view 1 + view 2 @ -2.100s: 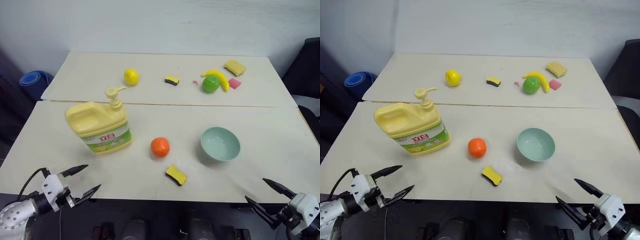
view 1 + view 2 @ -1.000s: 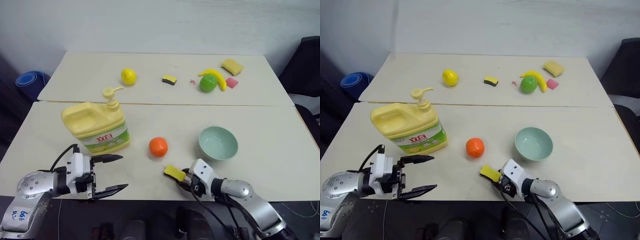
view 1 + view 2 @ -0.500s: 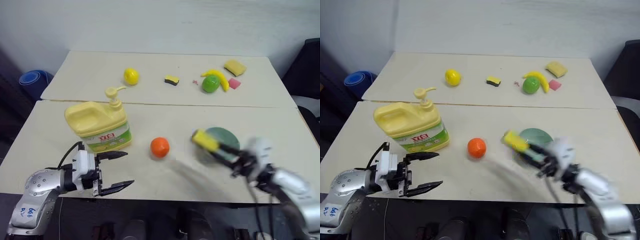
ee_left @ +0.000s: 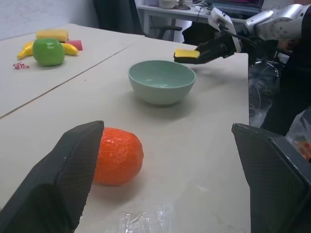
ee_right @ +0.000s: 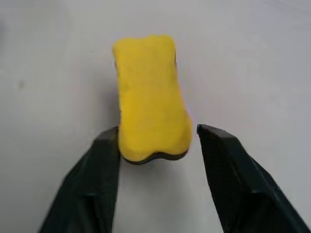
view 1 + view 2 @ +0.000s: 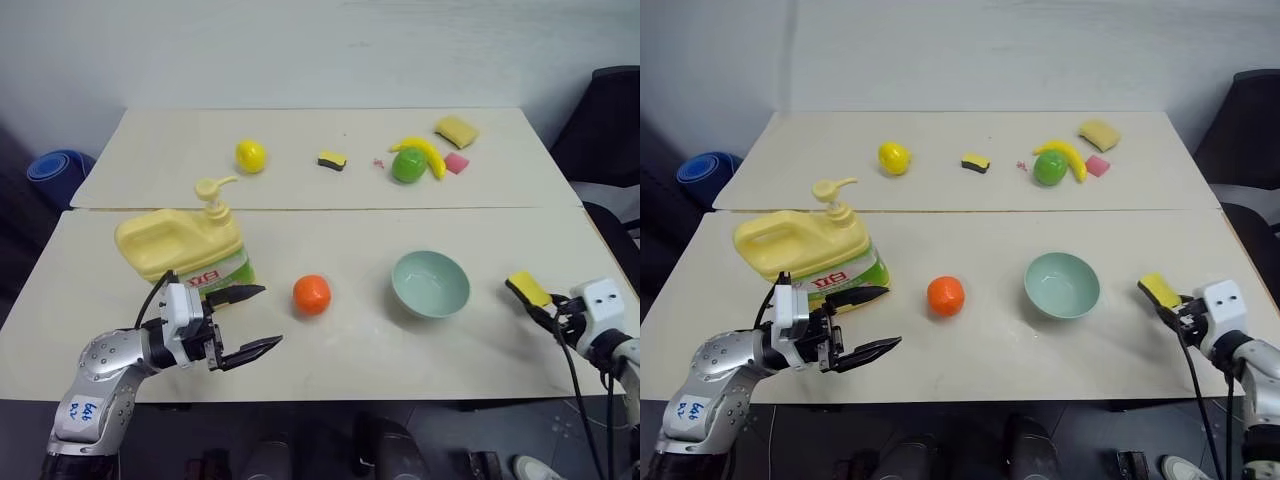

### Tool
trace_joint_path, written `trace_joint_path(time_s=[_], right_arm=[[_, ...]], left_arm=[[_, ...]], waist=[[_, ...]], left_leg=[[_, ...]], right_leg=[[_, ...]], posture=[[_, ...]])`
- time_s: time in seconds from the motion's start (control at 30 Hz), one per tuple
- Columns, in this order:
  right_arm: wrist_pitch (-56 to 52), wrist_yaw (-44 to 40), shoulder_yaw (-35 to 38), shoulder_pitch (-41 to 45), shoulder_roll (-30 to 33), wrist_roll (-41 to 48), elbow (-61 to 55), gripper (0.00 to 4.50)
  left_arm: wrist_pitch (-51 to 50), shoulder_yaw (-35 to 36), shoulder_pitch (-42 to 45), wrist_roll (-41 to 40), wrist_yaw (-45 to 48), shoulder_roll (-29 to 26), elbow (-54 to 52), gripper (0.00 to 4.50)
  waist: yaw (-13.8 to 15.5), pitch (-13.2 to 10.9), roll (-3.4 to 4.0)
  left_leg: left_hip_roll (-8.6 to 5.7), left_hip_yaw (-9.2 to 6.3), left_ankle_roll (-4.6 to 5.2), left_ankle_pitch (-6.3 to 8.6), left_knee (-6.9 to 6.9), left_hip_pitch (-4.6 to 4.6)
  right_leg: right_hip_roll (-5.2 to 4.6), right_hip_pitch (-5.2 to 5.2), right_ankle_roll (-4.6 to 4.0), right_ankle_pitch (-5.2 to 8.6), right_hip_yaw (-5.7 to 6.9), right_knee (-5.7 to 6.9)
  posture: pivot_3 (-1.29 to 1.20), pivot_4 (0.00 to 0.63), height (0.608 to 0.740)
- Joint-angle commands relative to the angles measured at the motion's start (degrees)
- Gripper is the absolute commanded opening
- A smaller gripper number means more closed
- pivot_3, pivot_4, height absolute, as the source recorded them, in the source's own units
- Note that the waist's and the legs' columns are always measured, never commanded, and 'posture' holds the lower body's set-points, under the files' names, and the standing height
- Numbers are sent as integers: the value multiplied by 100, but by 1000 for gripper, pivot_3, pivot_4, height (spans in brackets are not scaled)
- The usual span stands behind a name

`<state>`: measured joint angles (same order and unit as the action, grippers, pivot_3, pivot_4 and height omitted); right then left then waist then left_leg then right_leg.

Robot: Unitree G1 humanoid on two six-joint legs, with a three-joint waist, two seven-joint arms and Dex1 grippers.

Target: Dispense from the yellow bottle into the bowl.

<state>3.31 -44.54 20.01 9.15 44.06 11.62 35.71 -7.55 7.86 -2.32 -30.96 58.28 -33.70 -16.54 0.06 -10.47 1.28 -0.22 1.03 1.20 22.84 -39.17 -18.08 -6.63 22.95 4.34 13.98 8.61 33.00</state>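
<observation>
While its two black fingers are spreading wide, the left gripper [image 6: 248, 322] is pointing level just in front of the squat pale-yellow plastic pump bottle [image 6: 185, 250], seemingly lining up a grasp; the round mint-green bowl [image 6: 430, 284] is sitting beyond the orange ball [image 6: 312, 294]. Farther off, the right gripper [image 5: 155, 145] is loosening around a yellow sponge [image 5: 149, 124], apparently clearing it aside.

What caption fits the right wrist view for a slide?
Right pincer open around a yellow sponge with a dark underside, over the pale table.
</observation>
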Motion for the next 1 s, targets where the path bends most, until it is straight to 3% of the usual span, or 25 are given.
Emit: trace_joint_path(time_s=[0.03, 0.1, 0.2, 0.3, 0.4, 0.6, 0.73, 1.0], right_arm=[[213, -235, 389, -82, 478, 229, -190, 3761], [20, -940, 541, -488, 647, 694, -1065, 4476], [-1016, -1430, 522, -802, 725, 1608, -2823, 4476], [-2017, -1500, -374, -418, 631, 2055, -4322, 4476], [-2774, -1127, -1565, 491, 162, 1788, -4891, 4476], [-3993, -576, -3333, 2022, -923, 1083, -4743, 4476], [-4095, -574, -4338, 2603, -1550, 457, -4322, 4476], [-3388, -580, -5061, 3503, -2558, -496, -2279, 4476]], left_arm=[[-65, 160, -49, -195, 81, -74, -9, 4500], [6, 295, -115, -161, 105, -129, 81, 4500], [128, 474, -217, -94, 102, -158, 224, 4500], [227, 646, -323, -58, 66, -146, 395, 4500], [370, 742, -440, 18, 69, -133, 550, 4500], [384, 875, -564, -21, 21, -158, 565, 4500], [403, 909, -537, 11, -73, -128, 598, 4500], [485, 821, -574, 19, -114, -42, 585, 4500]], waist=[[34, -2, 8], [85, -2, 9], [105, -2, 8], [31, -3, 4], [13, -4, 1], [120, 5, -15], [115, 16, -33], [-15, 22, -43]], left_leg=[[-3, 0, 1, -1, 0, -1], [-5, 0, 3, -2, -1, -2], [4, -5, -1, 1, -1, -2], [12, 2, -8, 5, -1, 8], [22, 1, -18, 11, -1, 14], [5, -16, -21, 4, -5, -25], [4, -15, -19, 3, -12, -26], [3, -19, -18, 0, -13, -24]], right_leg=[[-1, 0, 2, -1, 0, -2], [-2, -1, 6, -3, -2, -7], [1, -2, 5, -3, -4, -12], [3, -4, 1, -4, -16, -27], [4, 0, -10, 2, -15, -21], [1, 66, -13, 0, -7, 4], [1, 61, -9, -3, -7, 0], [3, 61, -10, -2, -1, 13]], posture=[[0, 150, 740], [0, 150, 740], [0, 150, 740], [0, 150, 740], [0, 150, 740], [0, 150, 740], [0, 150, 740], [0, 150, 740]])
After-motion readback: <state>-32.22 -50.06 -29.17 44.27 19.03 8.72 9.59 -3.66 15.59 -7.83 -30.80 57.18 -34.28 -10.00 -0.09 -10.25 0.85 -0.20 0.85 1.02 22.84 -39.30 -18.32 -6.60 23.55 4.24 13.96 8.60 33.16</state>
